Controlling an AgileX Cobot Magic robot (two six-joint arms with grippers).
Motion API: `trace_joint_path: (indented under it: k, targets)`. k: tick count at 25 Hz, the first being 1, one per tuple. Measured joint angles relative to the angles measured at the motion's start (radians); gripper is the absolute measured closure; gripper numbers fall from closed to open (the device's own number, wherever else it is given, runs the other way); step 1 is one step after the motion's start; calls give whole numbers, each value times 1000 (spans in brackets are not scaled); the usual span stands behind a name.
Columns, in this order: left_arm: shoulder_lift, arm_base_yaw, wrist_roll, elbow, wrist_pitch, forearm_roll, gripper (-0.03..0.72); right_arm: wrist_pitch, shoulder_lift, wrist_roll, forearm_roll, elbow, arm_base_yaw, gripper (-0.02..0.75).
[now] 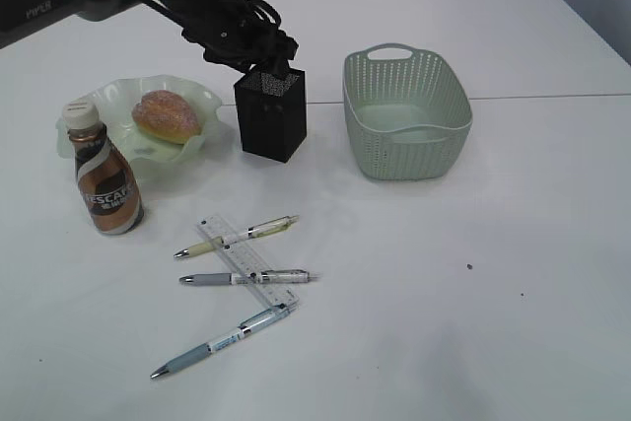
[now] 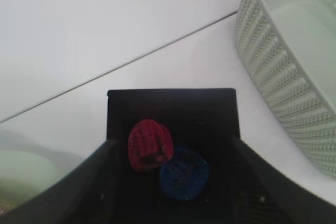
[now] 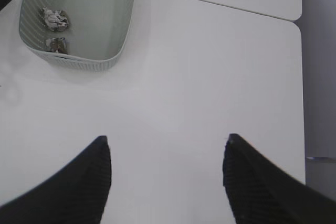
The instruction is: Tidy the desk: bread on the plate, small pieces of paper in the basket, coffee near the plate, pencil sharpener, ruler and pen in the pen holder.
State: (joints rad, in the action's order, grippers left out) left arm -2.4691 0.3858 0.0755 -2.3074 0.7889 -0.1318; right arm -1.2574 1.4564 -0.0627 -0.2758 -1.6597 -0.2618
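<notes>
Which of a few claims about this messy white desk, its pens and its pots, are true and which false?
1. The bread roll lies on the wavy pale green plate. True.
2. The black mesh pen holder is empty. False: a red sharpener and a blue sharpener lie inside.
3. The clear plastic ruler stands in the holder. False: it lies on the desk among three pens.
4. Crumpled paper lies in the pale green basket. True.
5. The left gripper hovers above the holder. True.
</notes>
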Motion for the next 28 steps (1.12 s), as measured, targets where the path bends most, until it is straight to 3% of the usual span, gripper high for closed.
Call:
trace_joint_path:
  k: [10,18,22,28]
  targets:
    - [87,0,0,0,18,-31,213,0,0,0,0,0,0,246]
    - [254,0,0,0,229,-12,213,0,0,0,5,0,0,246]
    - [340,0,0,0,415,17,231,0,0,0,49,0,0,246]
    - [443,0,-44,0,466,50,281,0,0,0,155,0,0,246]
